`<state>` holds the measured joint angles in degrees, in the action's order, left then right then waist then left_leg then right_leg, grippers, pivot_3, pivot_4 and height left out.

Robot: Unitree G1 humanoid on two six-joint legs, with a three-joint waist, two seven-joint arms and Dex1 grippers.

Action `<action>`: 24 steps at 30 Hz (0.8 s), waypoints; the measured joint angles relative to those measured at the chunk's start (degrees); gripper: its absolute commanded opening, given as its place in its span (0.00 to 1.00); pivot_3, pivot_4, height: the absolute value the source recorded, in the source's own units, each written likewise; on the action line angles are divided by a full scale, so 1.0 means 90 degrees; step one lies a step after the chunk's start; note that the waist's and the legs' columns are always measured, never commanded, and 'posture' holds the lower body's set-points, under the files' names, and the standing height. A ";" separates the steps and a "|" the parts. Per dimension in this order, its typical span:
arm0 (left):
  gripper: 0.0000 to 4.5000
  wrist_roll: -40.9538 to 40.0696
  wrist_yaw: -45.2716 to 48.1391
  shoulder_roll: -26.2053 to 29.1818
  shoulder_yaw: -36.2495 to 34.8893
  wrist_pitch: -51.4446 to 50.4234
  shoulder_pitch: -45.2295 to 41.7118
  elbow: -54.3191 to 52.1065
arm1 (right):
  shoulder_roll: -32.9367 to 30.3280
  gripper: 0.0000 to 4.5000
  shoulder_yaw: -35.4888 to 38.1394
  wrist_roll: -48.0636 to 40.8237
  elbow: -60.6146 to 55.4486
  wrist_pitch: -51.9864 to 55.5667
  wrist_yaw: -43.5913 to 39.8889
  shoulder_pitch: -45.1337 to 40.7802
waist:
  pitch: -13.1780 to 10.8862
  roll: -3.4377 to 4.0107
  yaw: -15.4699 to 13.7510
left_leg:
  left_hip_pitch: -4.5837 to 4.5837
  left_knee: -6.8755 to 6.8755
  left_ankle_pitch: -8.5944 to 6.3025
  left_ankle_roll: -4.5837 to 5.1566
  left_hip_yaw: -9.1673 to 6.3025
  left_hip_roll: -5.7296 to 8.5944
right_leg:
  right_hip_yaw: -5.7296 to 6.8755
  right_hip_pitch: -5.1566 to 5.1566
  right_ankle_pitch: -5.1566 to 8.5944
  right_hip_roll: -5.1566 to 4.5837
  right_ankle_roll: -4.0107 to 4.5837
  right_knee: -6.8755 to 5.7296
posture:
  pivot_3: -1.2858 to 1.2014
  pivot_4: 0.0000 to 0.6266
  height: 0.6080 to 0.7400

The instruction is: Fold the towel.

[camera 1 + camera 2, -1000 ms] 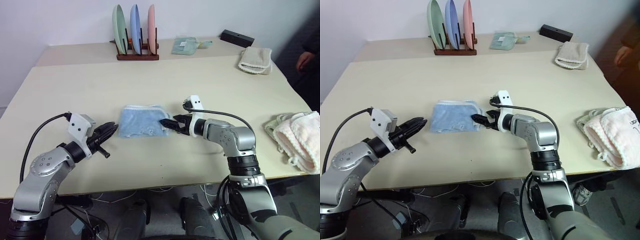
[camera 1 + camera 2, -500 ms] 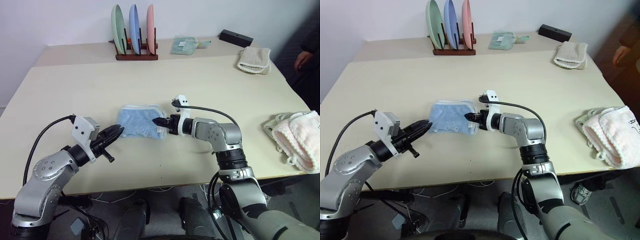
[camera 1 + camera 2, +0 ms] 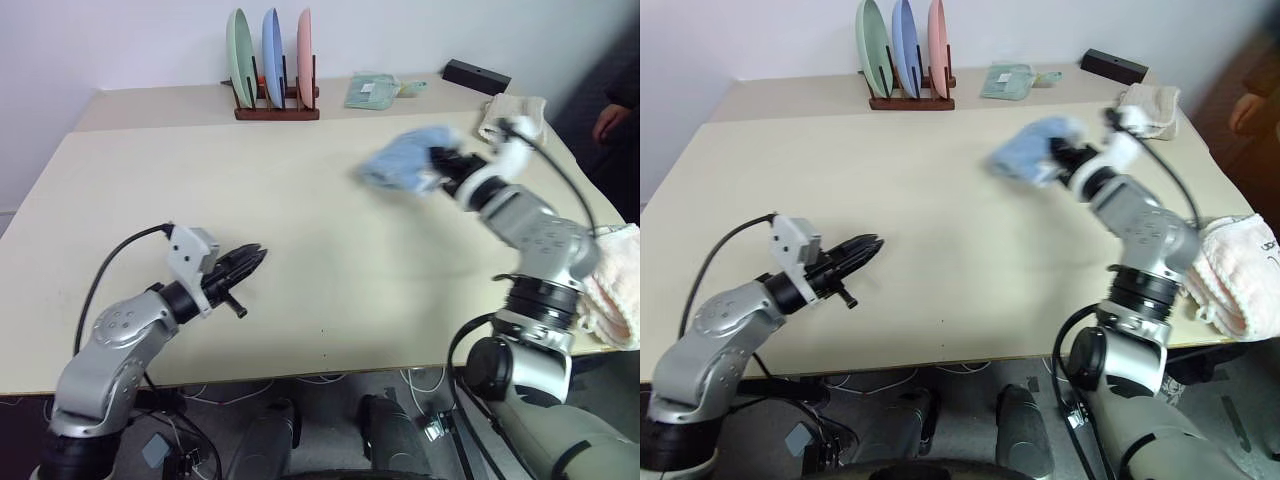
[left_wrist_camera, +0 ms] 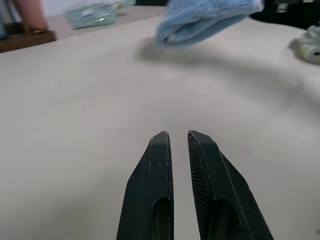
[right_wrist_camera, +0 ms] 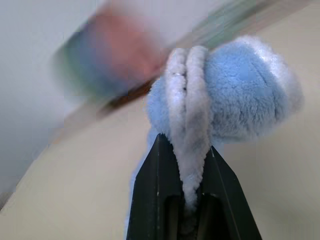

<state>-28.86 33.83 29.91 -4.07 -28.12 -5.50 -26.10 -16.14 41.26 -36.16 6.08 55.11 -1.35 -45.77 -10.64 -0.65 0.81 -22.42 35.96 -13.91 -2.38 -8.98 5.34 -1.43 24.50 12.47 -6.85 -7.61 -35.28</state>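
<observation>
So the right tool [image 5: 183, 200] is pinched tight on the towel [image 3: 400, 163] by its stacked whitish edges, carrying the folded bundle above the worktop [image 3: 300, 190], probably to the finished piles, while the left tool [image 4: 181, 145] sits nearly closed, holding nothing.

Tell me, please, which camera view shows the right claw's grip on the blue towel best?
The right wrist view: the towel has its whitish edge pinched between the right claw. The eye views show the bundle lifted above the table; the left wrist view shows it from afar.
</observation>
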 measured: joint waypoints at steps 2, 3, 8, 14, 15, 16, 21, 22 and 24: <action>0.12 0.0044 0.0043 -0.0066 0.0153 0.0003 -0.0163 0.0134 | -0.0073 0.01 0.0294 -0.0032 -0.0037 -0.0007 0.0359 0.0078 | 0.0000 0.0011 0.0042 | 0.0005 -0.0006 0.0000 0.0001 0.0017 -0.0007 | -0.0005 0.0003 -0.0002 0.0002 0.0003 -0.0001 | 0.52 0.24 0.97; 0.12 0.0085 0.0088 -0.0149 0.0264 0.0024 -0.0328 0.0220 | -0.0079 0.01 0.0446 -0.0057 -0.0144 0.0075 0.0624 0.0252 | 0.0002 0.0011 0.0035 | 0.0006 -0.0006 -0.0001 0.0003 0.0016 -0.0011 | -0.0004 0.0003 -0.0003 0.0007 0.0004 -0.0003 | 0.52 0.24 0.97; 0.12 0.0184 0.0260 -0.0278 0.0573 0.0120 -0.0642 0.0512 | 0.0327 0.01 0.0758 -0.0235 -0.0476 0.0777 0.1552 0.0979 | -0.0002 0.0036 0.0062 | 0.0007 -0.0004 -0.0001 0.0004 0.0032 -0.0017 | -0.0013 0.0007 -0.0006 0.0009 0.0009 -0.0005 | 0.52 0.24 0.97; 0.12 0.0298 0.0430 -0.0287 0.0626 0.0172 -0.0676 0.0651 | 0.0503 0.07 0.0725 -0.0456 -0.1114 0.1209 0.2037 0.1144 | 0.0000 0.0049 0.0016 | 0.0005 0.0004 -0.0001 0.0005 0.0034 -0.0016 | -0.0013 0.0005 -0.0007 0.0008 0.0008 -0.0004 | 0.52 0.24 0.97; 0.12 0.0310 0.0454 -0.0291 0.0626 0.0177 -0.0676 0.0651 | 0.0501 0.16 0.0698 -0.0461 -0.1165 0.1219 0.2065 0.1199 | 0.0000 0.0049 0.0007 | 0.0005 0.0005 -0.0001 0.0005 0.0034 -0.0016 | -0.0013 0.0004 -0.0007 0.0008 0.0008 -0.0003 | 0.52 0.24 0.97; 0.12 0.0325 0.0486 -0.0297 0.0626 0.0182 -0.0676 0.0655 | 0.0500 0.22 0.0686 -0.0463 -0.1185 0.1225 0.2100 0.1245 | 0.0000 0.0049 0.0004 | 0.0004 0.0006 -0.0001 0.0005 0.0034 -0.0015 | -0.0013 0.0003 -0.0007 0.0008 0.0008 -0.0003 | 0.52 0.24 0.97; 0.12 0.0385 0.0581 -0.0389 0.0695 0.0286 -0.0728 0.0820 | 0.0265 0.80 0.0644 -0.0435 -0.1370 0.1182 0.2201 0.1429 | 0.0000 0.0052 0.0005 | 0.0004 0.0006 -0.0001 0.0006 0.0035 -0.0015 | -0.0013 0.0003 -0.0007 0.0008 0.0007 -0.0002 | 0.52 0.24 0.97; 0.12 0.0397 0.0597 -0.0425 0.0725 0.0301 -0.0741 0.0864 | 0.0136 0.90 0.0569 -0.0407 -0.1456 0.1148 0.2175 0.1465 | 0.0000 0.0052 0.0007 | 0.0004 0.0006 -0.0001 0.0006 0.0035 -0.0014 | -0.0013 0.0003 -0.0007 0.0008 0.0007 -0.0002 | 0.52 0.24 0.97; 0.12 0.0437 0.0629 -0.0473 0.0810 0.0310 -0.0750 0.0915 | -0.0172 0.90 0.0346 -0.0265 -0.1634 0.1022 0.2085 0.1510 | 0.0000 0.0052 0.0010 | 0.0004 0.0006 -0.0002 0.0006 0.0037 -0.0014 | -0.0013 0.0003 -0.0007 0.0007 0.0007 -0.0001 | 0.52 0.24 0.97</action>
<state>-24.92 39.49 25.65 3.23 -25.33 -12.25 -17.87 -17.69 44.37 -38.54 -8.62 64.32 17.42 -32.18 -10.64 -0.18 0.91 -22.39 36.02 -13.93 -2.33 -8.65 5.21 -1.55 24.53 12.41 -6.78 -7.55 -35.29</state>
